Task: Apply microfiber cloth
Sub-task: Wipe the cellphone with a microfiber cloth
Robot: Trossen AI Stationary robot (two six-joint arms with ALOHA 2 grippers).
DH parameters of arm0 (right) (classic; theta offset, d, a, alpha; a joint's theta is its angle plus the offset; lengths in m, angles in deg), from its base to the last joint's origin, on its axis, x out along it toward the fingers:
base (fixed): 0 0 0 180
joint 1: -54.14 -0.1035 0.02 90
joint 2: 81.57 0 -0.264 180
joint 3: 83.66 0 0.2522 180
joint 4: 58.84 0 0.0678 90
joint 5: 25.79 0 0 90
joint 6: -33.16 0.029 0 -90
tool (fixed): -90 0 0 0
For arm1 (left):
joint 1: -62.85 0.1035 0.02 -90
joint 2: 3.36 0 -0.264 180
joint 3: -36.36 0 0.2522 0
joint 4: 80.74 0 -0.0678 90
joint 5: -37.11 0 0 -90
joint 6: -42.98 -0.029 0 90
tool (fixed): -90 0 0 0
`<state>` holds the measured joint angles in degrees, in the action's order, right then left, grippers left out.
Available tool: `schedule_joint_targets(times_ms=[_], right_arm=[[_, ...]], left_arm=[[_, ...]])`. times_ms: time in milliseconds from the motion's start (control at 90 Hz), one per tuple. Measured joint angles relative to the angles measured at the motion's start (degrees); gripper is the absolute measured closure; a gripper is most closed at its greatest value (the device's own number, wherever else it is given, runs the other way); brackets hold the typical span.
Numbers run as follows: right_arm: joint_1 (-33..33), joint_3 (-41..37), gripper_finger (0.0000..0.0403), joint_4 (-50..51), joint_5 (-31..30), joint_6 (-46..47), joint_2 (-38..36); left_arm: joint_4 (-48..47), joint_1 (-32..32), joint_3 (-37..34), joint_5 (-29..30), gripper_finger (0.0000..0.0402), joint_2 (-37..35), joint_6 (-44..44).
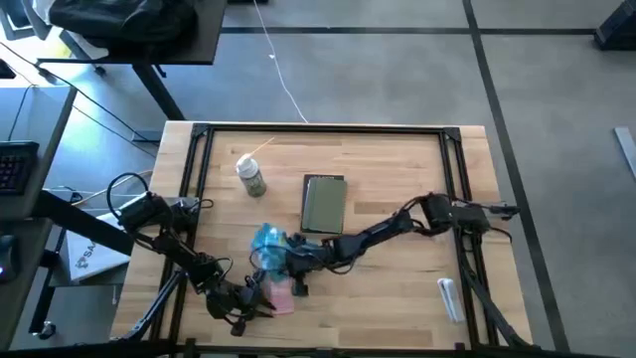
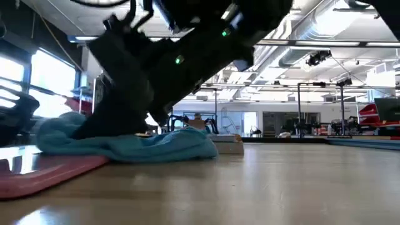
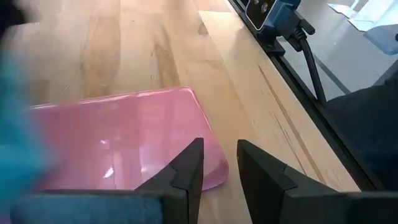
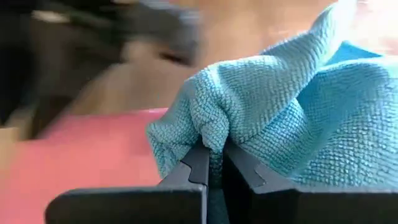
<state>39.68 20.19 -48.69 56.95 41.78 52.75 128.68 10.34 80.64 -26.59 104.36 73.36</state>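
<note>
My right gripper (image 4: 214, 163) pinched a fold of the soft turquoise microfiber cloth (image 4: 292, 106), bunched just ahead over the flat pink phone (image 3: 124, 140). My left gripper (image 3: 217, 168), narrowly parted, probably steadied it; I'd drag flat, lightly.

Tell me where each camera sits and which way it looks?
High view: overhead, looking straight down at the wooden table and both dark arms.
Low view: table height, looking level across at the soft turquoise microfiber cloth; a dark arm looms above.
Left wrist view: on the left arm, facing the flat pink phone past the left tool.
Right wrist view: on the right arm, showing the right tool pinching the cloth.
All four views show the cloth and the phone.
</note>
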Motion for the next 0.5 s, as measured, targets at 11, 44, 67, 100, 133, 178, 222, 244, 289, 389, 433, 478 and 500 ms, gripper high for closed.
schedule_joint_targets(times_ms=[11,44,67,100,133,178,222,244,289,389,433,478,500], right_arm=[[0.17,0.0,0.0403,0.5,-0.19,-0.2,-0.1],[0.71,0.0,0.0403,2.08,-0.54,-0.82,-0.7],[1.02,-0.02,0.0403,3.7,-0.75,-1.18,-1.02],[1.47,-0.11,0.0403,6.18,-0.8,-1.64,-1.46],[1.75,-0.26,0.0403,7.94,-0.55,-2.18,-2.17],[1.9,-0.21,0.0403,10.68,-0.77,-3.05,-3.19],[1.91,-0.29,0.0403,14.04,-1.52,-4.0,-4.59],[1.76,-0.31,0.0403,14.96,-2.09,-4.38,-5.06],[1.38,-0.31,0.0403,17.3,-3.46,-4.72,-6.38],[0.25,-0.33,0.0403,20.97,-4.62,-5.21,-8.62],[-0.38,-0.31,0.0403,21.09,-3.98,-5.07,-9.08],[-1.05,-0.31,0.0403,20.25,-3.22,-4.71,-9.08],[-1.44,-0.31,0.0403,19.49,-3.06,-4.6,-8.99]], left_arm=[[0.0,0.0,0.0,0.0,0.0324,0.0,0.0],[0.02,0.0,0.0,-0.01,0.0324,0.0,0.03],[0.03,0.0,0.0,-0.06,0.0324,0.0,0.03],[0.04,0.0,0.0,-0.11,0.0324,0.0,0.13],[0.02,-0.02,0.0,-0.1,0.0324,0.0,0.5],[0.04,0.0,0.0,-0.16,0.0324,0.0,0.62],[0.04,0.0,0.01,-0.16,0.0324,0.0,0.77],[0.04,0.0,0.01,-0.16,0.0324,0.0,0.87],[0.06,0.0,0.0,-0.11,0.0324,0.0,0.9],[0.04,0.0,0.0,-0.11,0.0324,0.0,0.91],[0.04,0.0,0.01,-0.11,0.0324,0.0,0.92],[0.04,0.0,0.0,-0.07,0.0324,0.0,0.79],[0.03,0.0,0.02,0.02,0.0324,0.0,0.53]])
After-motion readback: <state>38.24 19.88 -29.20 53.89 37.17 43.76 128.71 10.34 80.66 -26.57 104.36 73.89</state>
